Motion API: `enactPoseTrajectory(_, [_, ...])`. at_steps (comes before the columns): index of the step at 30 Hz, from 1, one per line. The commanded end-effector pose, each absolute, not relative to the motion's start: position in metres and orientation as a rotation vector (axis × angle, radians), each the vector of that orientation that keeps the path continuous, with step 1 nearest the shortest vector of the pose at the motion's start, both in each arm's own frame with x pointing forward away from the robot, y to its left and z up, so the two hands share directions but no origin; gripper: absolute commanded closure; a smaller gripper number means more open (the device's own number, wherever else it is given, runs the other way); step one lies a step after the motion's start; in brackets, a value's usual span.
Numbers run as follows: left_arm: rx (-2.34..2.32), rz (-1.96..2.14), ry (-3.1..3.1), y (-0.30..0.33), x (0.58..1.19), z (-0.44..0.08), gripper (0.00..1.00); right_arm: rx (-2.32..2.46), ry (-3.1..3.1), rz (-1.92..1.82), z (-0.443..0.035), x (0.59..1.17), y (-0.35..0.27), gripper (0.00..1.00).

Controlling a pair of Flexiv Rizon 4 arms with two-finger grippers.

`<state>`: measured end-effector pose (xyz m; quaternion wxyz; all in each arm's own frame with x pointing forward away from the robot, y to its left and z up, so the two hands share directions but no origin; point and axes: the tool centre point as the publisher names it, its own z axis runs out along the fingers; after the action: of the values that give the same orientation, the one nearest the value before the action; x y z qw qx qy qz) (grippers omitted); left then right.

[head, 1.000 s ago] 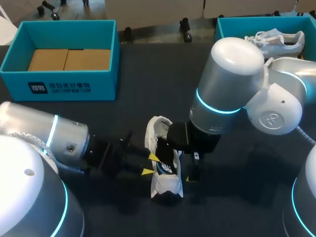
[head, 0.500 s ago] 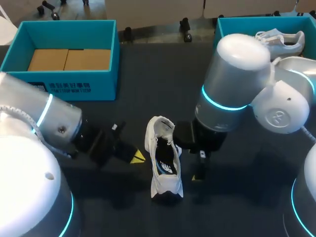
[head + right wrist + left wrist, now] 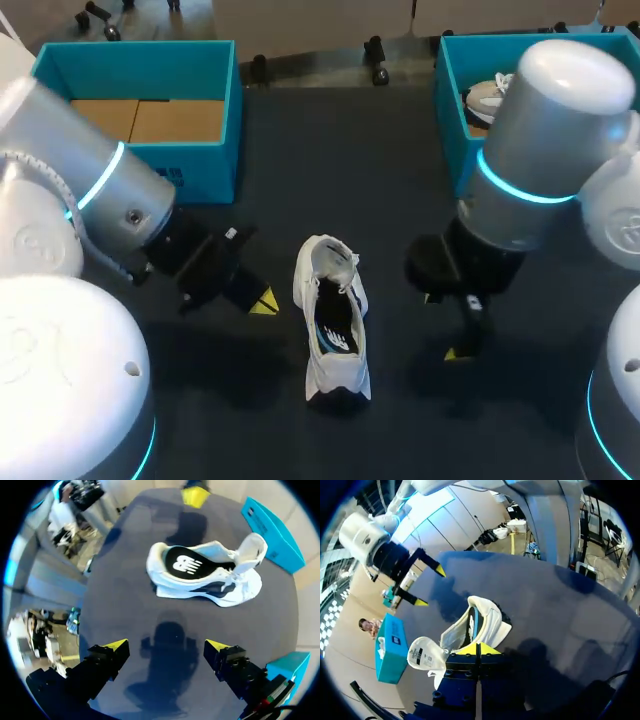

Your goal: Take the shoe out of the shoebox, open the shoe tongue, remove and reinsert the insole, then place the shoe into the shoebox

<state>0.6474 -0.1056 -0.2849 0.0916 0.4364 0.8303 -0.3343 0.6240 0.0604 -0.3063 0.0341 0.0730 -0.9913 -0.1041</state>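
Note:
A white shoe (image 3: 331,330) lies on the dark table with its tongue (image 3: 326,262) pulled up and a black insole (image 3: 337,338) showing inside. My left gripper (image 3: 265,300) sits just left of the shoe, shut and holding nothing. In the left wrist view its joined tips (image 3: 477,649) are close in front of the shoe (image 3: 470,627). My right gripper (image 3: 441,326) hangs open to the right of the shoe, apart from it. Seen from the right wrist, the open gripper (image 3: 166,646) is short of the shoe (image 3: 210,575).
A teal shoebox (image 3: 140,175) with brown cardboard inside stands at the back left. A second teal box (image 3: 452,110) at the back right holds another white shoe (image 3: 488,100), partly hidden by my right arm.
My left gripper pulled back leftward out of the shoe and shut. My right arm moved off to the right, away from the shoe, still open.

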Motion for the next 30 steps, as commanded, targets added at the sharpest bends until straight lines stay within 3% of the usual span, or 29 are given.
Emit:
enactPoseTrajectory(1, [1.408,-0.924,2.571,-0.107,0.649,-0.278,1.0,0.244,-3.021,-0.504,-0.304,0.621,0.027,0.0])
enactPoseTrajectory(10, [1.408,-0.924,2.571,-0.107,0.649,-0.278,1.0,0.244,-3.021,-0.504,-0.304,0.621,0.027,0.0])
enactPoseTrajectory(16, [1.832,-0.801,2.427,-0.115,0.646,-0.281,1.0,0.264,-3.038,-0.503,-0.298,0.614,0.004,0.0])
enactPoseTrajectory(30, [2.153,-0.621,2.27,-0.128,0.639,-0.285,1.0,0.286,-3.046,-0.498,-0.291,0.605,-0.02,0.0])
